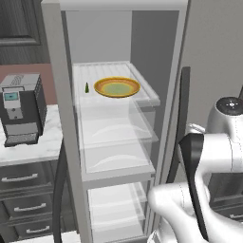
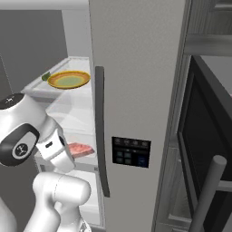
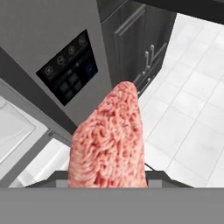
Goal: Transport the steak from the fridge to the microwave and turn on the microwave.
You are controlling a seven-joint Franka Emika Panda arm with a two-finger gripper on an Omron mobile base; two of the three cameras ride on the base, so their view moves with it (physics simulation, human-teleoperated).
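**Steak held in the pincer beside the open fridge**

In my hand view the steak (image 3: 109, 140) rises from 6 o'clock towards the centre, a pinkish-red slab seen close up, its lower end dropping out of sight between the pincer's fingers. I read the pincer as pinching the steak; the fingertips themselves are hidden behind the meat and the bottom of the picture. Behind the steak at 10 o'clock I see the fridge (image 3: 52, 57) door face with its black button panel (image 3: 70, 68), and pale floor tiles (image 3: 192, 100) at 3 o'clock.

From the right base view the steak (image 2: 80, 149) shows at 8 o'clock, just past the arm's white wrist, level with a lower glass shelf. The fridge door's long dark handle (image 2: 100, 131) runs down the centre. The microwave (image 2: 204, 149) sits at 3 o'clock, its grey bar handle (image 2: 209, 190) angled at 5 o'clock.

In the left base view a yellow-orange plate (image 1: 116, 87) rests on the upper shelf (image 1: 147, 95), with a small green item (image 1: 87, 88) just beside it at 9 o'clock. A coffee machine (image 1: 21, 109) stands on the marble worktop (image 1: 28, 149) at 9 o'clock.
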